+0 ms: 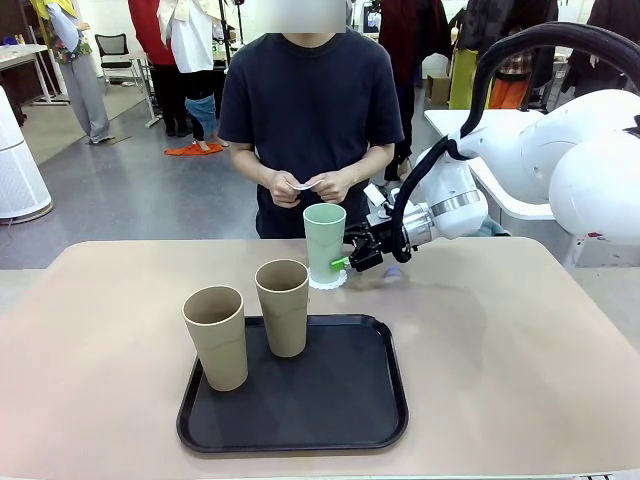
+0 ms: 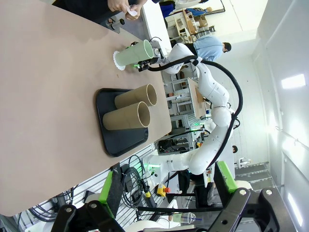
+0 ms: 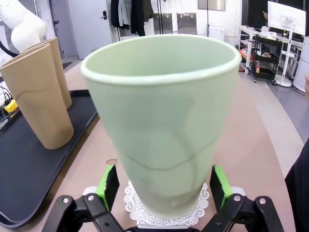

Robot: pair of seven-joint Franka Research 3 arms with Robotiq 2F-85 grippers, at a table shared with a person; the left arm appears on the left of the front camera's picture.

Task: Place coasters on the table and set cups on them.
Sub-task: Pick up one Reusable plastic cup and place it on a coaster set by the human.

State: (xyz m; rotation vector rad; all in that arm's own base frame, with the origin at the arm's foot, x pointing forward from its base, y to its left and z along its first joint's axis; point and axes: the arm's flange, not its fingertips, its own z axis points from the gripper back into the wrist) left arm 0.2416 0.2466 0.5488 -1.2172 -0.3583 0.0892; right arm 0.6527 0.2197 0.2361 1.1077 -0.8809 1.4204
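the mint cup [image 1: 324, 240] stands upright on a lacy white coaster [image 1: 328, 283] on the far middle of the worktop [image 1: 500, 340]. the right claw [image 1: 352, 258] sits released around its base, pads just beside the wall with a gap on each side. the left claw [image 2: 166, 186] hangs spread wide and empty. a tan cup [image 1: 217, 335] and a second tan cup [image 1: 283, 305] stand on the black tray [image 1: 340, 400]. the person's hands [image 1: 305, 185] hold a small white paper piece.

Bench [image 1: 520, 345]: beige-tan matte top, rounded corners. Two items lie directly on it. A black rounded-square tray [image 1: 345, 400] sits at the near middle, close to the robot-side edge. A white lacy coaster [image 1: 327, 284] lies flat just beyond the tray's far edge, toward the person's side. Tray and coaster are apart, not touching.
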